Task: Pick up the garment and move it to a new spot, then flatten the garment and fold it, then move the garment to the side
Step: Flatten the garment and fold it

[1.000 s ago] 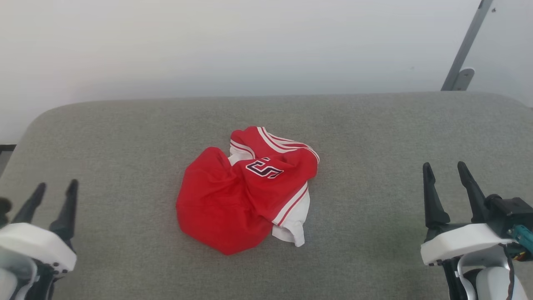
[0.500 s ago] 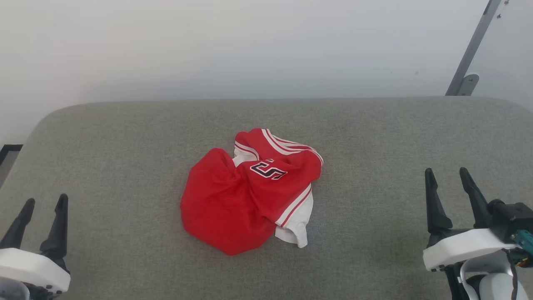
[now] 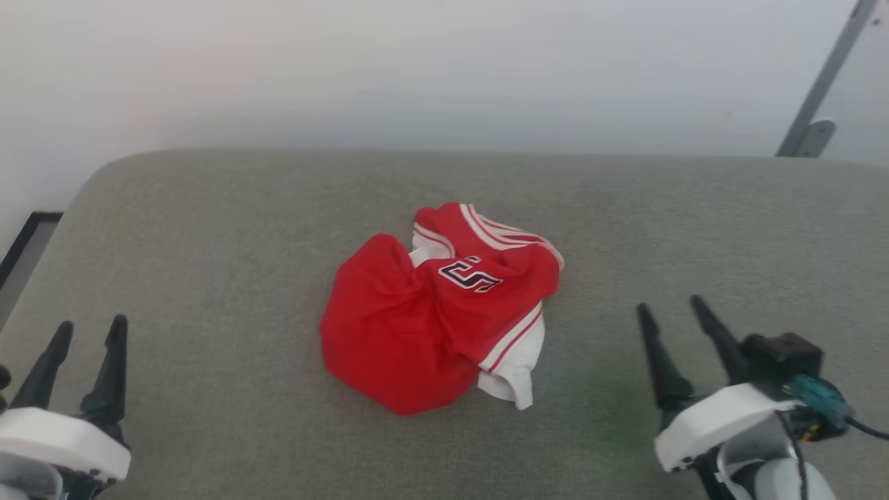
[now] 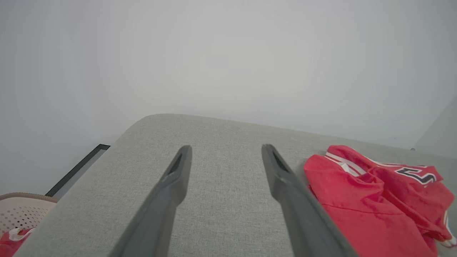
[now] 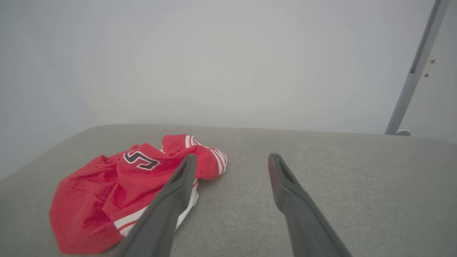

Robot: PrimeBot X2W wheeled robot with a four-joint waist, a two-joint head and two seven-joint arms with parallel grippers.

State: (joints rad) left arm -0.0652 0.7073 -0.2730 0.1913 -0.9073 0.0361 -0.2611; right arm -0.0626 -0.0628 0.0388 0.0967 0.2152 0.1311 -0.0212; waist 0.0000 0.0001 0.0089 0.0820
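The small red jersey T-shirt with white sleeves (image 3: pixel 437 312) is seen bunched up around the middle of the grey fabric-covered pad (image 3: pixel 208 229), not touched by anything. The left gripper (image 3: pixel 92 322) and right gripper (image 3: pixel 669 304) are held well off to either side, fingers spread and empty, probably so it can be grabbed from both sides.

Grey padded surface (image 3: pixel 208 229) is lying bare on both sides of the crumpled garment (image 3: pixel 430 326), leaving the left gripper (image 3: pixel 92 323) and right gripper (image 3: pixel 668 303) open lanes inward. Wall (image 3: pixel 417 69) is closing off the far edge. Slanted metal pole (image 3: pixel 823 83) is standing far right. Perforated basket (image 4: pixel 21 214) is sitting, apparently lower, off the left edge.
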